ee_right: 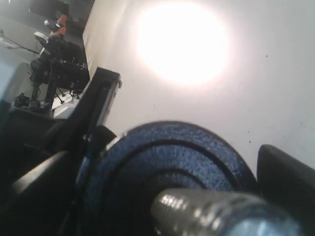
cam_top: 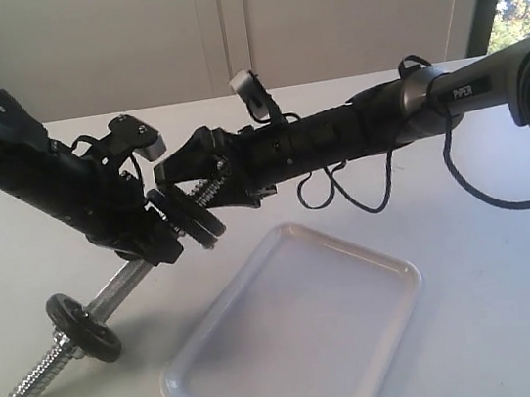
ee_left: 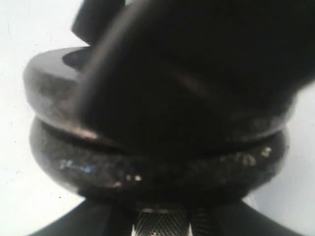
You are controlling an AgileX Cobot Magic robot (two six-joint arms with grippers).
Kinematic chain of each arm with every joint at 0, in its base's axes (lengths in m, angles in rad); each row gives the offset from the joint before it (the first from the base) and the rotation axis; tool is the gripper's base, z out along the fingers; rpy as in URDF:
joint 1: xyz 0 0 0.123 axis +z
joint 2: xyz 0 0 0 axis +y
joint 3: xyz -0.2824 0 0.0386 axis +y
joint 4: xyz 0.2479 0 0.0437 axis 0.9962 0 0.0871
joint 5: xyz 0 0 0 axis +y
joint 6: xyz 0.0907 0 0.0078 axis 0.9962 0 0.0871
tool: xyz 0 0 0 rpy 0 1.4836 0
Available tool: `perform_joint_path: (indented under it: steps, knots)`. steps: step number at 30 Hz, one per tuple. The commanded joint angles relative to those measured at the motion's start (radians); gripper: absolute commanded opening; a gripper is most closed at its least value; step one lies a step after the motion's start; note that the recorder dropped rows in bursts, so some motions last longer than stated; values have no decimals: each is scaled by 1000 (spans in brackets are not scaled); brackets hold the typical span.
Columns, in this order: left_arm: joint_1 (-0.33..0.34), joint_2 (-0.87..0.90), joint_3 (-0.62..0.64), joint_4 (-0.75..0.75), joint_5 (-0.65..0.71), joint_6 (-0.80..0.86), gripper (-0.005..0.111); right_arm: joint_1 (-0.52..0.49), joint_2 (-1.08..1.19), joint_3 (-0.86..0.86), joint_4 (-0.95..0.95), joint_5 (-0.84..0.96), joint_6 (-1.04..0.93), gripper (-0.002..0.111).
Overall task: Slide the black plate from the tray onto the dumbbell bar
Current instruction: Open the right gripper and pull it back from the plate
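The short shiny steel dumbbell bar [cam_top: 124,282] is tipped up, with its low end near the lower left of the frame and its high end near the middle. The left gripper [cam_top: 156,243] comes in from the upper left and is clenched on the rough part of the bar near its high end. It seems to hold the bar slanted so its screw end points at the other arm. The flat round black iron plate [cam_top: 205,223] is not in the tray. It sits on the high end of the bar, and the right wrist view shows the screw end poking through its hole [ee_right: 162,157]. In the left wrist view it lies against a second dark disc [ee_left: 147,172]. The right gripper [cam_top: 195,189] reaches in from the right with its jaws wide, one finger [ee_right: 101,105] on each side of the plate. I cannot tell if they are squeezing its rim or have let go. The shallow white plastic tray [cam_top: 394,274] rests on the white table [cam_top: 501,333] at the bottom middle, with nothing in it. Another small black disc [cam_top: 84,328] sits near the low end of the bar.
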Motion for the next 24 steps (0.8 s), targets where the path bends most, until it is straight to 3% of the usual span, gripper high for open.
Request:
perform_joint_path:
  steps: [1,15,21,23,24]
  knots:
    - [-4,-30,-18,-78,2,-1,0,-21,-31,-13,78,85,1,92]
    - [-4,-30,-18,-72,-16,-11,0,-150,-34,-13,-23,57,-23,92]
    - [-4,8,-18,-68,-28,-13,0,-215,-34,-13,-27,131,-23,91]
    - [-4,24,-18,-70,-28,-13,0,-225,-36,-13,-27,131,-23,88]
    - [-4,30,-18,-72,-28,-13,0,-235,-38,-13,-45,131,-23,80]
